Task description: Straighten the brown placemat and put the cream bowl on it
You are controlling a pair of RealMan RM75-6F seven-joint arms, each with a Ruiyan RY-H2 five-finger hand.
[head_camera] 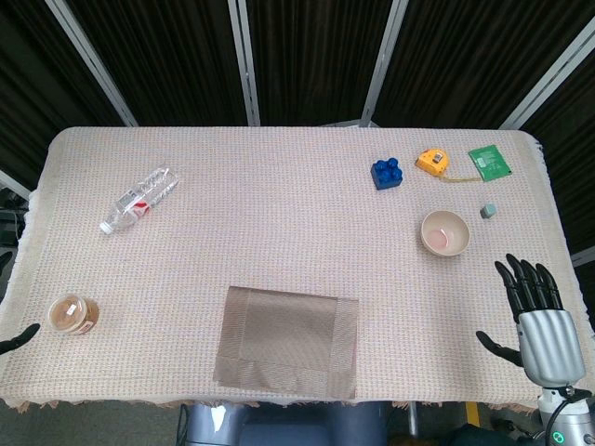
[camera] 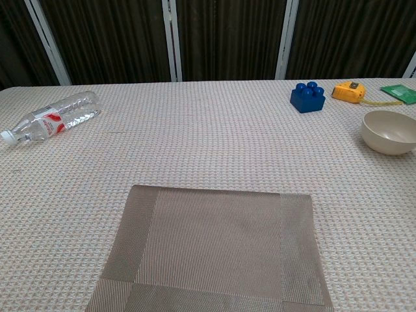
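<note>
The brown placemat (head_camera: 287,342) (camera: 211,250) lies flat at the table's near edge, centre, turned slightly askew. The cream bowl (head_camera: 445,232) (camera: 390,131) stands upright on the cloth to the right of it, apart from the mat. My right hand (head_camera: 537,316) hovers open at the near right corner, fingers spread, short of the bowl and holding nothing. Of my left hand (head_camera: 19,336) only dark fingertips show at the left edge of the head view, and I cannot tell how they stand. The chest view shows neither hand.
A blue brick (head_camera: 387,173) (camera: 307,97), yellow tape measure (head_camera: 432,161) (camera: 348,91), green card (head_camera: 491,161) and small grey block (head_camera: 487,211) sit behind the bowl. A plastic bottle (head_camera: 138,200) (camera: 52,116) lies far left. A round brown jar (head_camera: 72,314) stands near left.
</note>
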